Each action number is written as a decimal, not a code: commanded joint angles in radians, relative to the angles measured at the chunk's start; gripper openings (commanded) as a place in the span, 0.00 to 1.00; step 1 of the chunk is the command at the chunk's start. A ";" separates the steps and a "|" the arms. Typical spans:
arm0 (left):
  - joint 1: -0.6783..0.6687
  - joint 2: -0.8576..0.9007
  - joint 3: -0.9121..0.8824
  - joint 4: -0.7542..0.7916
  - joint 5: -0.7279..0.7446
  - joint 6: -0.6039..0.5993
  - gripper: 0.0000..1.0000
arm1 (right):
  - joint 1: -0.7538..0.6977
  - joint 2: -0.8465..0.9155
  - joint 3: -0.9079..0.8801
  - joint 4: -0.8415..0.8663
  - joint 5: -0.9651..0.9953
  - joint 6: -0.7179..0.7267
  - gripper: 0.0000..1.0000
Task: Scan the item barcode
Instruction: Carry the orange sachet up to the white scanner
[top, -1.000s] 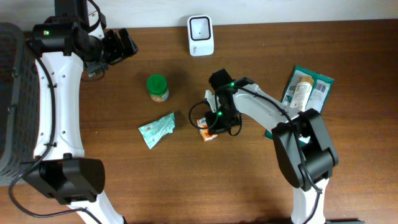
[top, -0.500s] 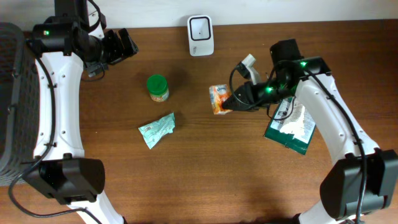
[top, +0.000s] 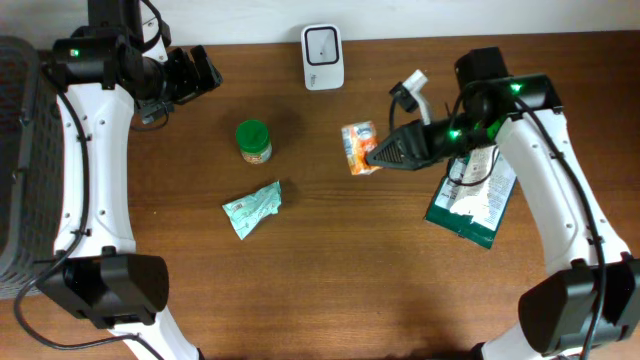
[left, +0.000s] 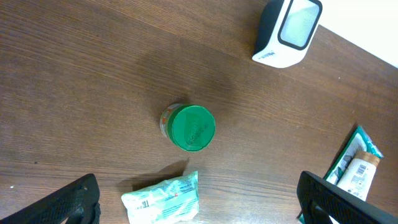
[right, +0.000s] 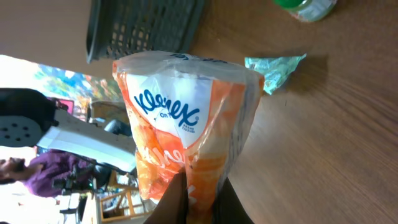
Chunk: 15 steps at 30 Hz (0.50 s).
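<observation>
An orange Kleenex tissue pack (top: 358, 147) (right: 186, 124) hangs above the table middle, pinched at one edge by my right gripper (top: 381, 157) (right: 198, 198), which is shut on it. The white barcode scanner (top: 323, 56) (left: 287, 31) stands at the table's far edge, up and to the left of the pack. My left gripper (top: 196, 72) (left: 199, 211) is open at the far left, high above the table, with nothing between its fingers (left: 71, 202).
A green-lidded jar (top: 254, 140) (left: 189, 127) stands left of centre. A crumpled green packet (top: 252, 208) (left: 165, 200) lies in front of it. A green-edged bag (top: 477, 197) lies under my right arm. A dark mesh basket (top: 18, 150) fills the left edge.
My right gripper has lifted the tissue pack from the table and carried it up and right, toward the scanner. The left arm has not moved.
</observation>
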 joint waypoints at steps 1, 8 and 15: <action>0.004 -0.015 0.010 -0.001 -0.006 0.009 0.99 | -0.015 -0.027 0.022 0.002 -0.060 -0.016 0.04; 0.004 -0.015 0.010 -0.001 -0.006 0.009 0.99 | -0.015 -0.027 0.022 0.002 -0.048 -0.016 0.04; 0.004 -0.015 0.010 -0.002 -0.006 0.009 0.99 | -0.015 -0.027 0.023 0.011 -0.053 -0.012 0.04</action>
